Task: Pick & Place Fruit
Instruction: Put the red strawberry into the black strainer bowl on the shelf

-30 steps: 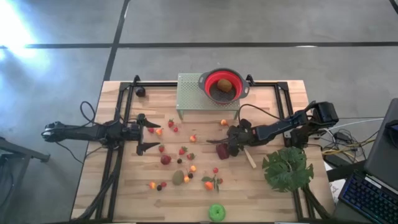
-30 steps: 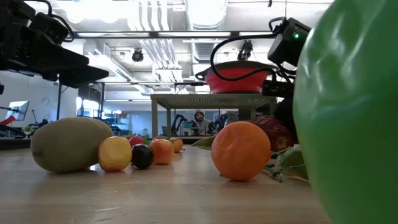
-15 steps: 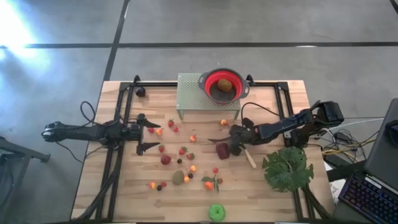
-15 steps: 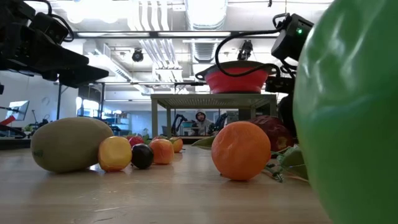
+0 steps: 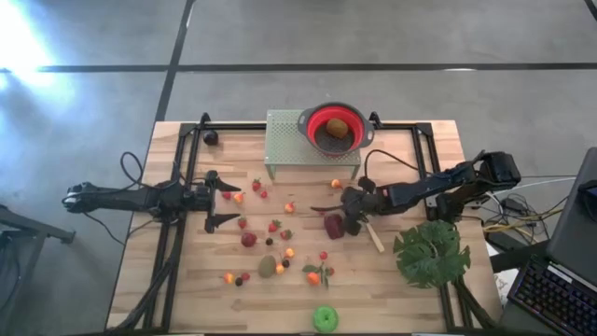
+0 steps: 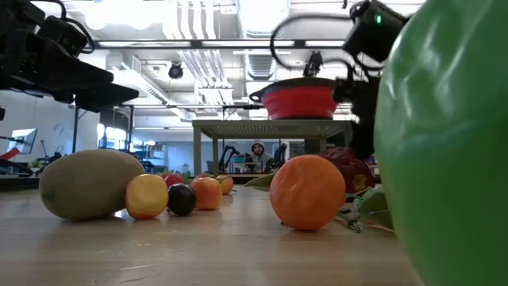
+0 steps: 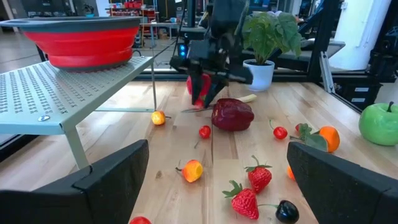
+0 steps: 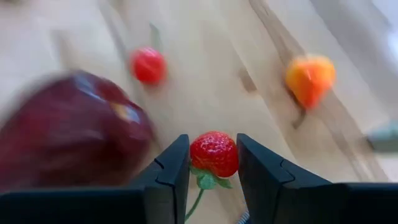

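Many small toy fruits lie on the wooden table (image 5: pixel 187 280): strawberries (image 5: pixel 273 226), a kiwi (image 5: pixel 268 267), a green apple (image 5: pixel 325 318), a dark maroon fruit (image 5: pixel 334 226). My right gripper (image 8: pixel 213 163) hangs just beside and above the maroon fruit (image 7: pixel 232 115), shut on a red strawberry (image 8: pixel 214 154). A red colander (image 5: pixel 336 128) holding a brown fruit stands on a perforated green stand (image 5: pixel 289 142) at the far edge. My left gripper (image 5: pixel 219 198) waits open at the left, level above the table. My right gripper pinches the strawberry's two sides (image 8: pixel 198 152) between its two fingers (image 8: pixel 176 168), with the green stem end (image 8: pixel 204 180) back toward the wrist. The fingers slant down from the table's right side. In the left wrist view the strawberry (image 7: pixel 198 87) hangs clear of the table.
A big green leaf (image 5: pixel 431 252) and a pale-handled knife (image 5: pixel 373 238) lie to the right of the maroon fruit. Small orange and red fruits (image 8: pixel 310 78) dot the middle of the table. A potted plant (image 7: pixel 264 37) stands on the right side of the table.
My right gripper has risen a little beside the maroon fruit, and its wrist has tipped. The left arm has kept still.
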`<state>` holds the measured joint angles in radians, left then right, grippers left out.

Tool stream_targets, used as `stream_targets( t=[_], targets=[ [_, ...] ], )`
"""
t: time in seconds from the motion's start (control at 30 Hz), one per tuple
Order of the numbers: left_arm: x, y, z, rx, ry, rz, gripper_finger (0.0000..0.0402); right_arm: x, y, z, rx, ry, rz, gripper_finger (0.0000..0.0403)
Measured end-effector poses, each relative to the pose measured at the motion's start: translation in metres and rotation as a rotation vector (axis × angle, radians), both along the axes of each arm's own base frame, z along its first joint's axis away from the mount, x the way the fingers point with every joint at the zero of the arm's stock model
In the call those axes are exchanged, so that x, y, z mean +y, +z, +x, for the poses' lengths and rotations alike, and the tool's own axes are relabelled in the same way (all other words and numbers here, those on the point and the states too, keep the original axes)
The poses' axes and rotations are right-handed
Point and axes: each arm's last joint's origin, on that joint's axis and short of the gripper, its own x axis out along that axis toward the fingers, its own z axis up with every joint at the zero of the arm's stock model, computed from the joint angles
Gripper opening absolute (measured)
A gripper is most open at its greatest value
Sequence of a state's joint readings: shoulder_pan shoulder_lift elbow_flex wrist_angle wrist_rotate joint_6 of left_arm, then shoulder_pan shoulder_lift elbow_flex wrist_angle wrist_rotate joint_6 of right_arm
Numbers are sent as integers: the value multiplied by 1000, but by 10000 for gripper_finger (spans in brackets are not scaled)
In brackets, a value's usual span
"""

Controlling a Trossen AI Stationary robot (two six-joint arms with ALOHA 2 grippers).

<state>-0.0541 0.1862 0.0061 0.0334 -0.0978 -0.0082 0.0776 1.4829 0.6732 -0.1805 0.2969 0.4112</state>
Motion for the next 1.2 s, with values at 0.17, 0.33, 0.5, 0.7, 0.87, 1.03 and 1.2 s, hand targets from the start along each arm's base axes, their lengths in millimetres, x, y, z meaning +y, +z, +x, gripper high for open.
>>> stream_targets(
  t=[0.17, 0.33, 0.5, 0.7, 0.87, 1.03, 1.2],
  targets=[
    [0, 0, 0, -1, -1, 0, 388, 3, 39, 13, -125, 123, 15, 105],
    [0, 0, 0, -1, 0, 0, 388, 3, 92, 18, -284, 214, -51, 106],
    [0, 0, 0, -1, 0, 0, 388, -5, 144, 17, -426, 248, -150, 106],
    [0, 0, 0, -2, 0, 0, 388, -32, 188, 15, -466, 177, -267, 107],
    [0, 0, 0, -1, 0, 0, 388, -63, 198, 18, -401, 89, -314, 107],
    [0, 0, 0, -2, 0, 0, 388, -102, 185, 18, -284, -31, -310, 107],
    [0, 0, 0, -2, 0, 0, 388, -140, 163, 15, -195, -115, -249, 107]
  ],
)
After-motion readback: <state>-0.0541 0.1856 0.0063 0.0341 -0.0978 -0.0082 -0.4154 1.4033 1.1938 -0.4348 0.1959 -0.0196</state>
